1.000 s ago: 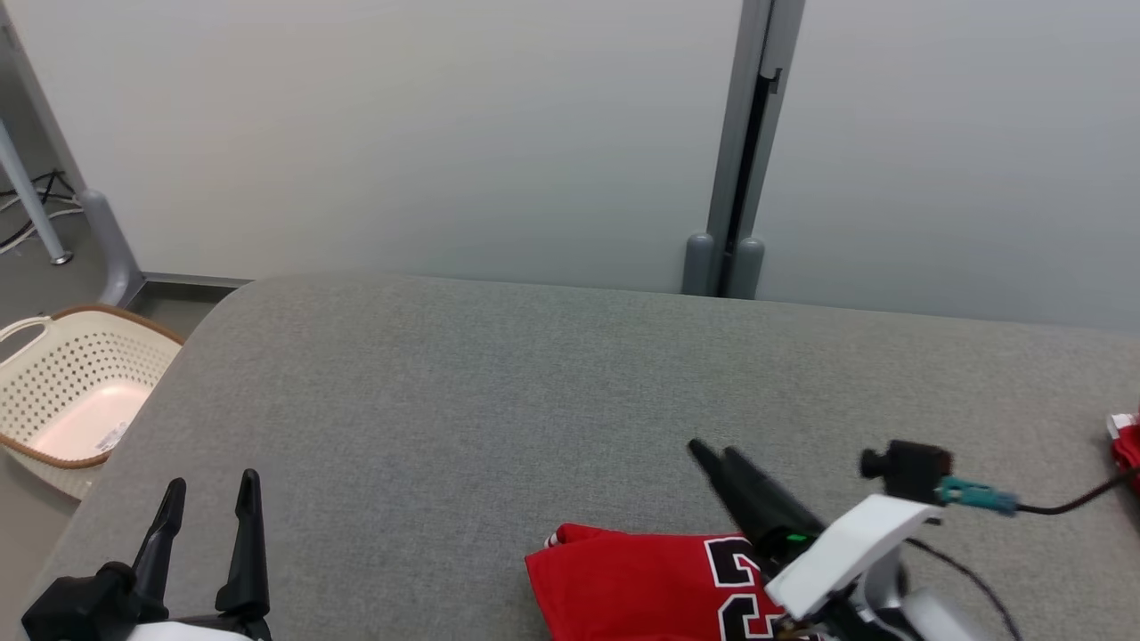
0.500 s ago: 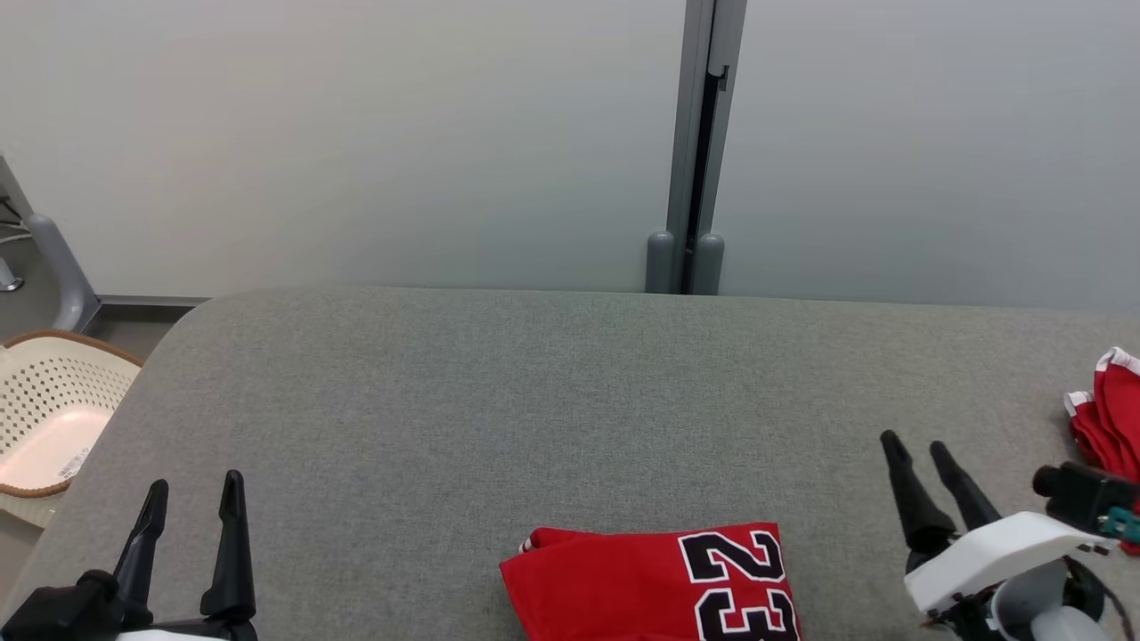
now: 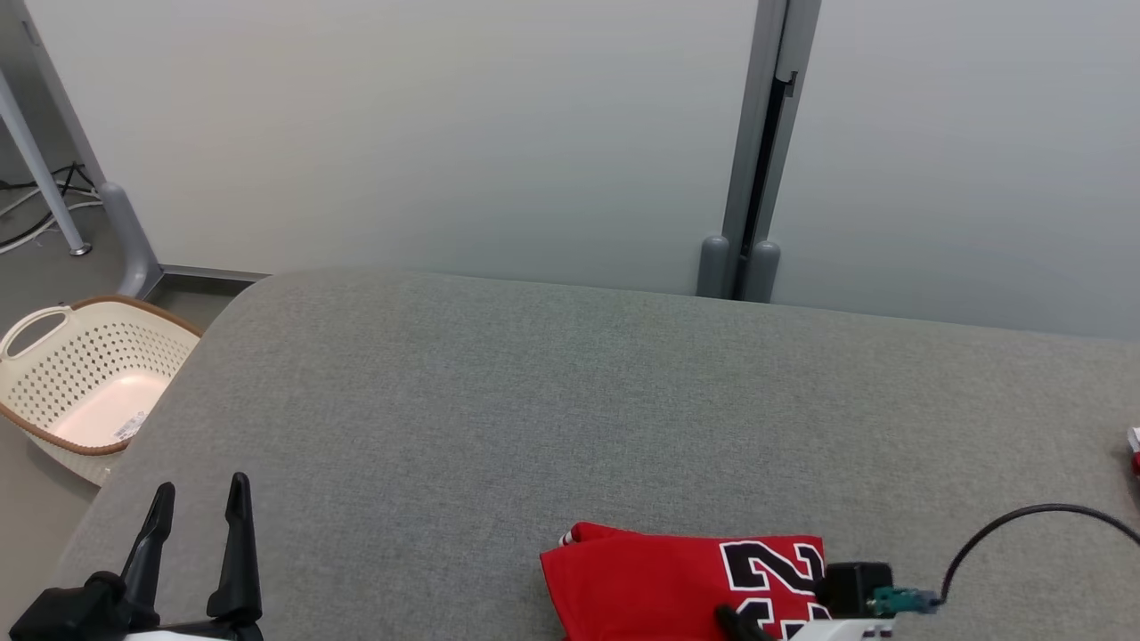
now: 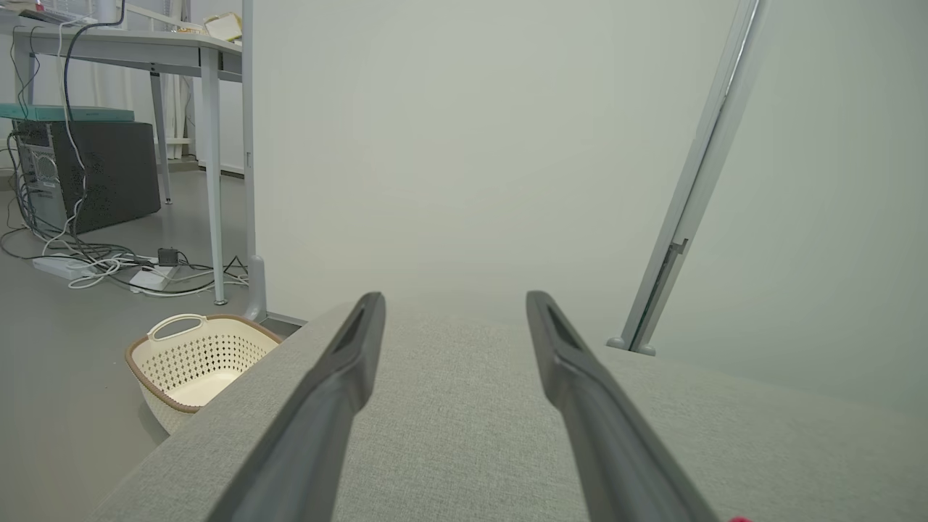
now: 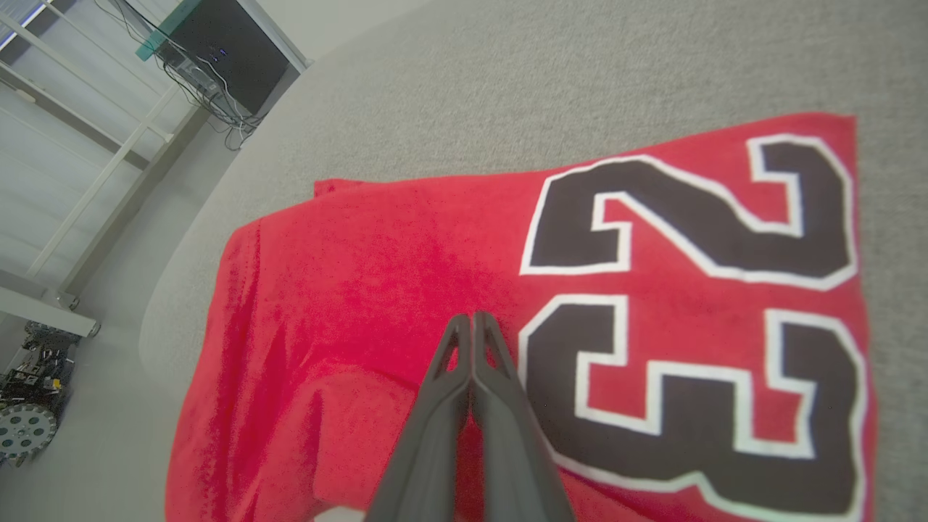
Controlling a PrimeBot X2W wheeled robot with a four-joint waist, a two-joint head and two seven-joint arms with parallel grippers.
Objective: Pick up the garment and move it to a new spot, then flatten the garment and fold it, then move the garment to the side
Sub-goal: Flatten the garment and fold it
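**Left gripper spread wide over the grey table**

We see our two dark fingers standing well apart, with nothing between them, above the fabric tabletop. Off the table's left edge, a cream perforated basket sits on the floor. Farther back, cables lie under a desk, near a black computer tower.
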